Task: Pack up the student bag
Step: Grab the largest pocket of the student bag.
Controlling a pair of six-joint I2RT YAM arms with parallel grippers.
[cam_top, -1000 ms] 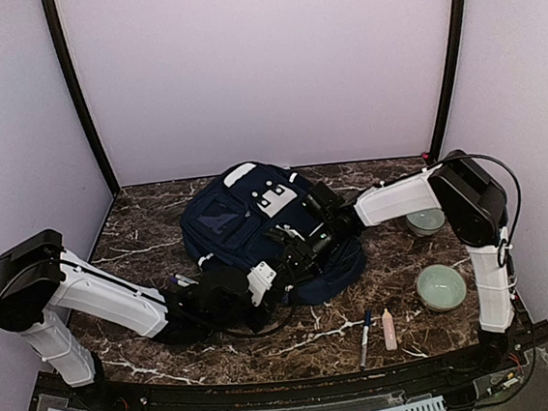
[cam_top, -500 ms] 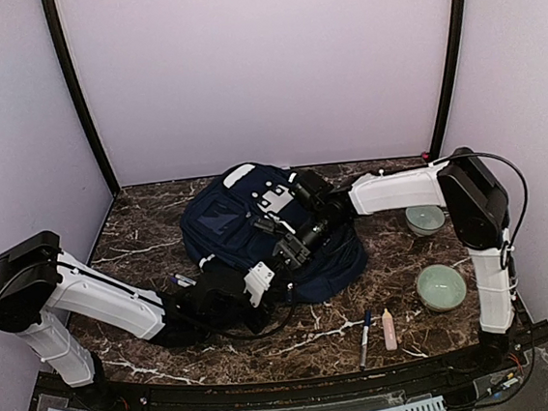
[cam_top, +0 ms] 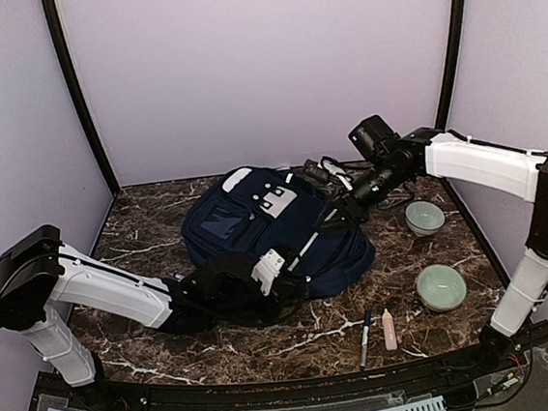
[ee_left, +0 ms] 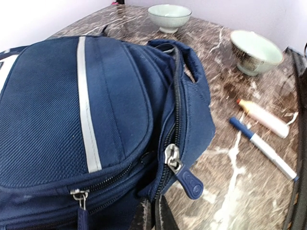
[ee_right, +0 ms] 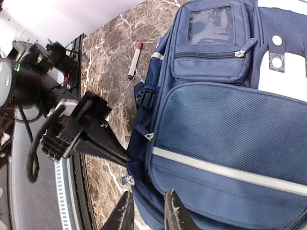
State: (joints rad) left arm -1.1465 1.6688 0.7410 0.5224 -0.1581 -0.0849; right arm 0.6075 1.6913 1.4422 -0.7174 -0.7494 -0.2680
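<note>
The student bag, navy with a white stripe and a white buckle patch, lies flat in the middle of the table. My left gripper is shut on the fabric at its near edge, next to the main zipper pull. In the right wrist view its black fingers pinch the bag's corner. My right gripper hangs above the bag's right side. Its fingertips stand a little apart with only the bag's edge showing below them. Nothing is held between them.
Two pale green bowls stand on the right. A blue-capped pen and a pink tube lie near the front edge. A red-capped marker lies on the marble left of the bag.
My right arm has risen and swung back to the right, off the bag's near edge, and its jaws have narrowed. The left gripper keeps its hold and has shifted slightly right.
</note>
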